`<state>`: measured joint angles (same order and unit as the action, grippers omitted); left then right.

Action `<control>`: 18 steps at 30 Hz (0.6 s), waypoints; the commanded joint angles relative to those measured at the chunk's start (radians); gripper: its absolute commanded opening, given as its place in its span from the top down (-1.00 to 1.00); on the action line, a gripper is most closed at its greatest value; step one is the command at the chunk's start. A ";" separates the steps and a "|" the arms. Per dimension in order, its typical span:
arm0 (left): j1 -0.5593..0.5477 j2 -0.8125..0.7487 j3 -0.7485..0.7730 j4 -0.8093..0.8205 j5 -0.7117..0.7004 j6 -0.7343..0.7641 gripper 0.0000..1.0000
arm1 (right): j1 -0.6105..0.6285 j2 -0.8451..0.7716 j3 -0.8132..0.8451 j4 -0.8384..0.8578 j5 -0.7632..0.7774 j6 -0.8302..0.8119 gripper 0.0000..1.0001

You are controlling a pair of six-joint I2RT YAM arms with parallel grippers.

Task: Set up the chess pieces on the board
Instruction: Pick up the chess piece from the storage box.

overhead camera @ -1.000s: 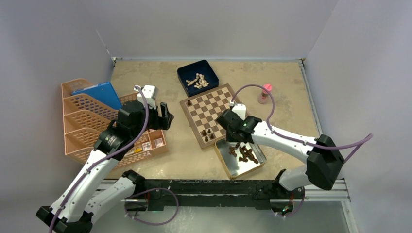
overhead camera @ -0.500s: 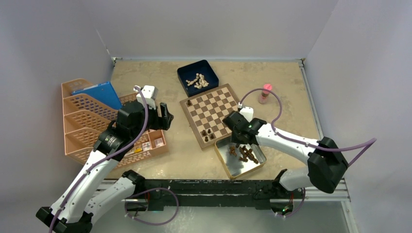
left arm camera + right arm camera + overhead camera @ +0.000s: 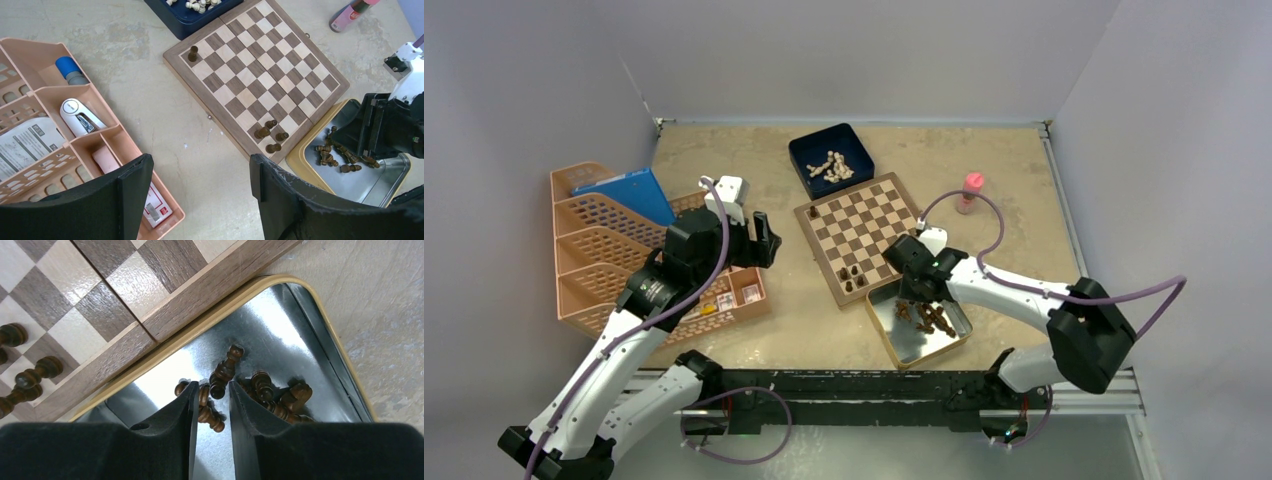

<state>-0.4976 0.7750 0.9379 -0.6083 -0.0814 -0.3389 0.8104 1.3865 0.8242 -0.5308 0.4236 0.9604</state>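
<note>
right gripper (image 3: 211, 390), slightly parted, sits over knobbly dark chess pieces (image 3: 262, 385) in the shiny square tin (image 3: 280, 320); left gripper (image 3: 200, 165) gapes empty.

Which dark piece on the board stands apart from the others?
The piece at the board's corner by the blue box; the other four cluster at the edge beside the tin.

Table (image 3: 724, 150) (mottled beige) bears board (image 3: 859, 230), tin (image 3: 892, 345), blue box (image 3: 807, 150), organizer (image 3: 594, 250), bottle (image 3: 970, 192).
</note>
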 commanded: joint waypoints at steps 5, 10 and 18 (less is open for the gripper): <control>0.007 0.007 0.002 0.049 0.014 0.006 -0.41 | -0.004 0.040 -0.012 0.022 -0.007 0.025 0.42; 0.007 0.002 0.001 0.051 0.012 0.006 -0.41 | -0.004 0.033 -0.017 0.021 -0.005 0.023 0.50; 0.007 0.006 0.000 0.048 0.009 0.002 -0.41 | -0.004 0.017 -0.004 0.019 0.019 0.008 0.66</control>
<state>-0.4976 0.7853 0.9375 -0.6075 -0.0784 -0.3389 0.8104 1.4296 0.8112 -0.5129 0.4065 0.9646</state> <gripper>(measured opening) 0.706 0.191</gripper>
